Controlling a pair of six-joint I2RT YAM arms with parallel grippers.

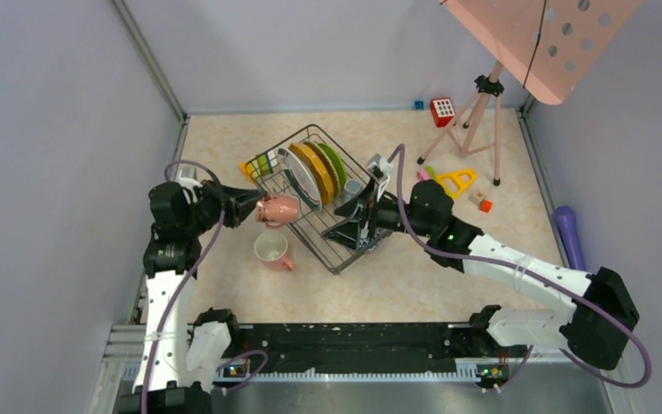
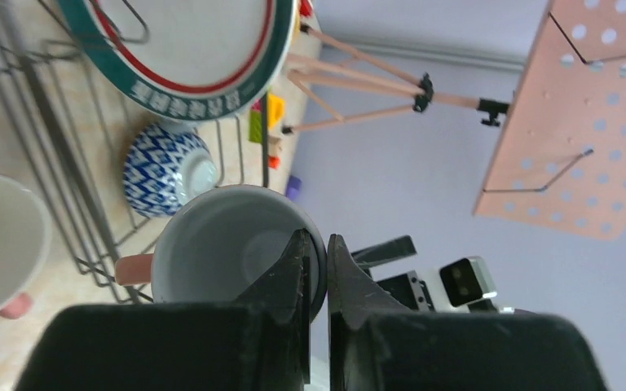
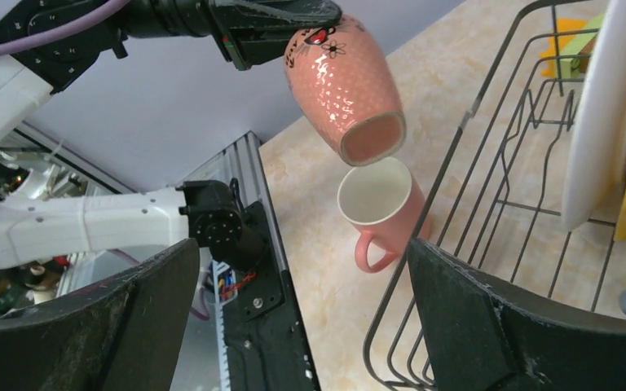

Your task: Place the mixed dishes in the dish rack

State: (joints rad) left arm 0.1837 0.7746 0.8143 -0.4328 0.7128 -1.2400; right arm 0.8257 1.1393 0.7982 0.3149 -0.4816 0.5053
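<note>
The dish rack [image 1: 338, 252] stands mid-table with the white plate [image 1: 300, 177], the yellow-orange plate [image 1: 318, 169] and the lime green plate [image 1: 334, 161] upright in its slots. My left gripper [image 1: 254, 207] is shut on the rim of a pink mug [image 1: 279, 209], which hangs tilted at the rack's left edge. In the left wrist view its fingers [image 2: 316, 238] pinch that mug's wall [image 2: 236, 252], with the blue-white bowl [image 2: 167, 167] in the rack beyond. A second pink mug [image 1: 271, 250] stands on the table. My right gripper [image 1: 349, 222] is open over the rack's near end, holding nothing [image 3: 303, 244].
A pink perforated board [image 1: 539, 34] on a tripod [image 1: 474, 112] stands at the back right. Small toy blocks [image 1: 457, 181] lie beside it, a red block [image 1: 442, 109] sits by the back wall, and a purple object [image 1: 569, 233] lies along the right wall.
</note>
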